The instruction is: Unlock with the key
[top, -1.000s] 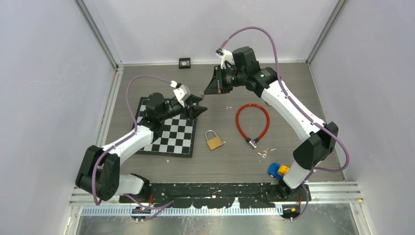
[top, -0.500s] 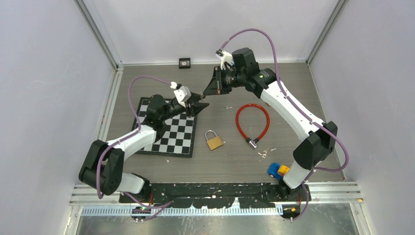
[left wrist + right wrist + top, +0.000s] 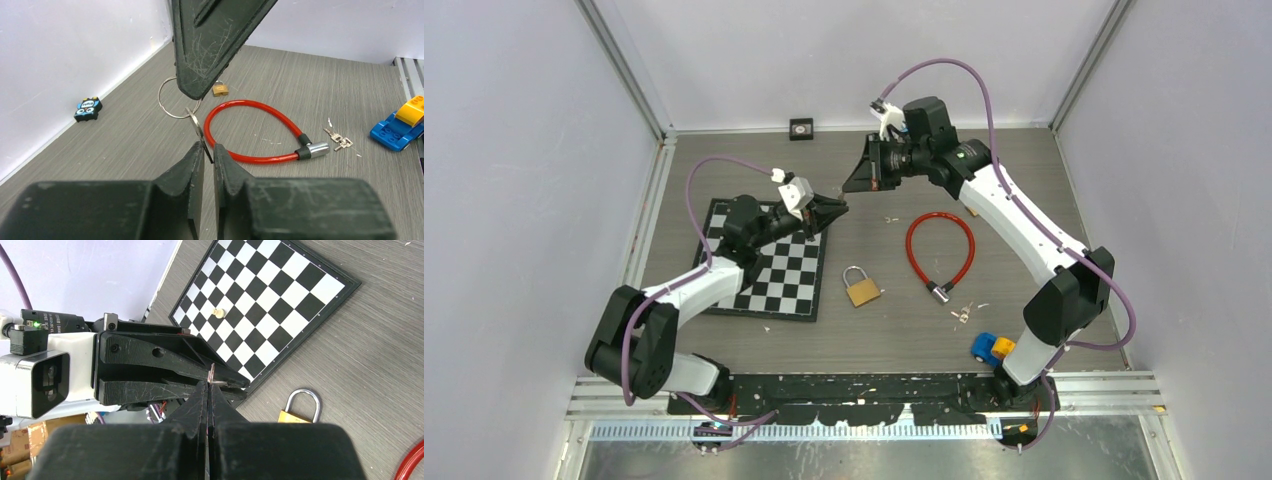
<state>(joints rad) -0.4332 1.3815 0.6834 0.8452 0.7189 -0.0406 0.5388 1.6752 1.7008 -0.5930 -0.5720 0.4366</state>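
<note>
- Far left of the counter (image 3: 754,165): chessboard (image 3: 774,285) lying flat. It is not part of the job.
- Left gripper (image 3: 840,204) is raised above the chessboard's far right corner, pointing right at the other arm. In the left wrist view its fingers stand a narrow gap apart, with the blade of the key (image 3: 196,125) reaching down into that gap. I cannot tell whether the pads are pressing the blade.
- The key is in mid-air between the two arms, off the counter. Its ring (image 3: 159,97) hangs just under the tip of the right gripper (image 3: 848,187).
- Right gripper comes in from the right. Its fingers are together, pinching the head end of the key.
- Padlock (image 3: 862,288) lies flat nearer the bases, well apart from both grippers. Its shackle looks seated and nothing touches it.
- Right of the padlock: red cable lock (image 3: 909,248), looped and latched. Small spare keys (image 3: 964,314) lie just near it, and a toy car (image 3: 992,348) sits a little farther off.
- Progress, as a judgement: early.
  - Done: the key is lifted and offered from one gripper to the other.
  - Left: complete the handover, steady a lock, align the blade with the keyway, insert, turn.
- No lock is opened yet.
</note>
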